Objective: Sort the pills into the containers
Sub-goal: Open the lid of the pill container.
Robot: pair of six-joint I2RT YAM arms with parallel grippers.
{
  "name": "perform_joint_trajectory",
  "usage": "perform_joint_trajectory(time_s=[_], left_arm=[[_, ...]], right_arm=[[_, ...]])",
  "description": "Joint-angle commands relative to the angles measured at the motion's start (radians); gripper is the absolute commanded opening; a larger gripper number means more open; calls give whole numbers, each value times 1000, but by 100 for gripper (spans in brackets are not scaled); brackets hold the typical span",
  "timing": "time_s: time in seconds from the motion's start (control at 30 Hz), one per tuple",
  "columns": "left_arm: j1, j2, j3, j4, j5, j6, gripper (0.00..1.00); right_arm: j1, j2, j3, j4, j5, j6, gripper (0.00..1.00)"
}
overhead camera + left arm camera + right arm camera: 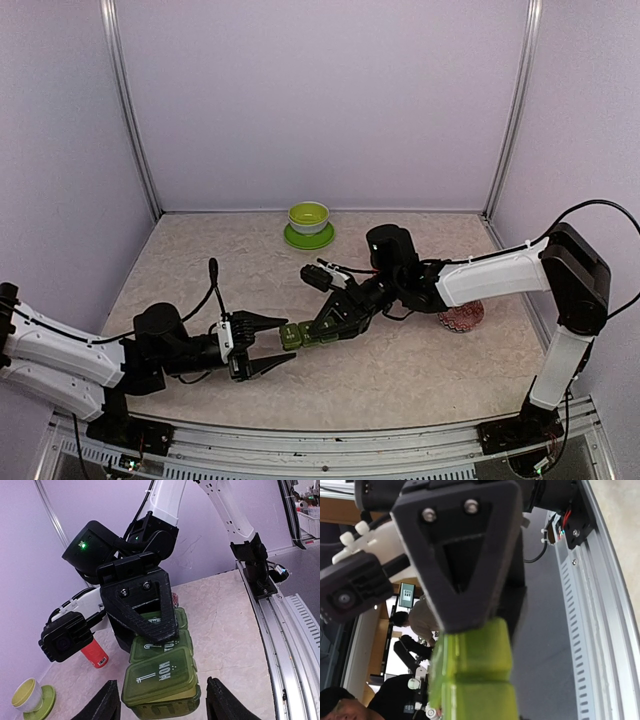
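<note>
The containers (298, 334), a dark green strip of joined lidded compartments, are over the middle of the worktop (420, 370), a little toward its near edge. The right gripper (322, 327) pinches the strip's far part, jaws pressed tight on it, with one black finger (150, 612) lying flat over the lids. The left gripper (285, 341) points at the strip from the near-left side with its jaws spread. One of its fingertips (105, 702) stands on each side of the end compartment, and a gap shows on both sides, so neither touches it.

The lids in view are closed and carry pale lettering. The strip is held well above the worktop.

A lime-green bowl (308, 216) on its saucer (300, 240) stands at the middle of the far edge. A red-and-white patterned bowl (462, 318) sits toward the right edge, partly hidden behind the right arm. In the left wrist view a red bottle (95, 654) shows beyond the strip.
</note>
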Motion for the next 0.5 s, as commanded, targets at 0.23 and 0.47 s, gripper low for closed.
perform_joint_trajectory(time_s=[0.23, 0.47], left_arm=[[40, -32, -29, 94, 26, -94, 63], [53, -16, -21, 108, -21, -126, 66]], right_arm=[[-3, 0, 13, -89, 24, -76, 19], [-3, 10, 25, -162, 50, -137, 18]])
